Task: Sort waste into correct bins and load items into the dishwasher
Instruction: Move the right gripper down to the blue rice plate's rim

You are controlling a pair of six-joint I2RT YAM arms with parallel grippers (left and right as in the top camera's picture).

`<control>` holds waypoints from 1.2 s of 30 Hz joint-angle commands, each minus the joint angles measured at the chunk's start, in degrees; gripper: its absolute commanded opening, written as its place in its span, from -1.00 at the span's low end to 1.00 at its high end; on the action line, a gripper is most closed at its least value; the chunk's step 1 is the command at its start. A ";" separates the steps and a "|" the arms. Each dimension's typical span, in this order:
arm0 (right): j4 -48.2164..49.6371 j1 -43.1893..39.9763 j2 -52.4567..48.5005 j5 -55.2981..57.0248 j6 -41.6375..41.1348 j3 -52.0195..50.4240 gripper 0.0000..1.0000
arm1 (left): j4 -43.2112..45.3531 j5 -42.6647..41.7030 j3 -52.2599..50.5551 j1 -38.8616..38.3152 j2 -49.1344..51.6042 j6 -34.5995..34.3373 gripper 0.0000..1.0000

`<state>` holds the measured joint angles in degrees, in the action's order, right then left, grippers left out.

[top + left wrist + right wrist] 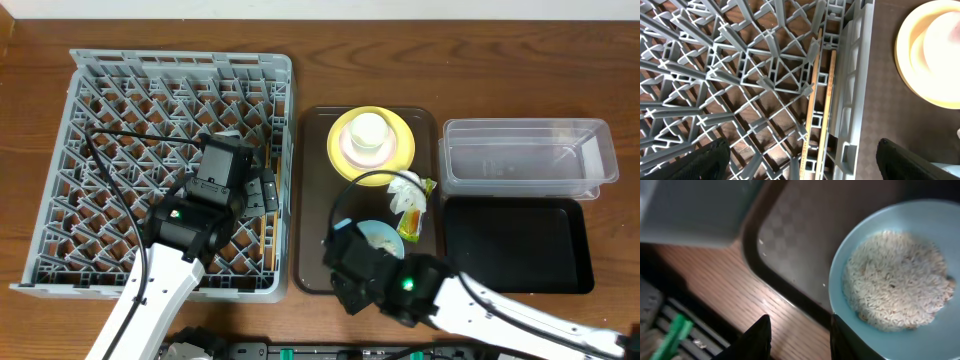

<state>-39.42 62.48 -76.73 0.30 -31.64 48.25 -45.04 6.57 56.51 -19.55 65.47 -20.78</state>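
The grey dish rack (110, 150) fills the left. Two wooden chopsticks (829, 90) lie in it along its right wall (855, 75). My left gripper (804, 147) hangs open and empty above them, also seen overhead (262, 190). On the brown tray (312, 200) a yellow plate (398, 150) carries a small pale bowl or cup (368, 135). A white tissue (405, 190) and a snack wrapper (415, 218) lie below it. A light blue bowl (920, 220) holds whitish food scraps (895, 280). My right gripper (800, 330) is open at the bowl's left rim, one finger beside it.
A clear tub (525, 155) stands at the back right, with a shallow black tub (515, 245) in front of it. The tray's front left corner (785, 287) and bare wooden table (725, 285) lie under the right gripper.
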 commanded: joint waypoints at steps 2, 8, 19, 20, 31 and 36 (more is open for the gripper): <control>-0.07 2.45 -5.38 4.24 2.84 -0.28 -0.28 | -0.17 0.70 0.61 0.24 -0.11 0.11 0.89; 0.50 2.43 -10.69 5.73 3.89 -0.24 -0.56 | -0.17 0.70 0.61 0.24 -0.11 0.09 0.88; -0.76 1.77 -9.75 14.73 6.14 2.75 -0.69 | -0.17 0.70 0.61 0.24 -0.11 0.11 0.89; -0.92 1.42 -9.75 14.71 6.49 3.23 -0.68 | -0.17 0.70 0.61 0.24 -0.11 0.11 0.88; -3.93 -1.53 -9.79 14.14 6.45 7.08 -0.40 | -0.17 0.70 0.61 0.24 -0.11 0.11 0.88; -4.33 -2.91 -9.99 13.81 6.45 6.40 -0.34 | -0.17 0.70 0.61 0.24 -0.11 0.09 0.89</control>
<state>-43.68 61.23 -87.26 12.75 -25.21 54.41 -45.04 6.57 56.51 -19.55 65.47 -20.78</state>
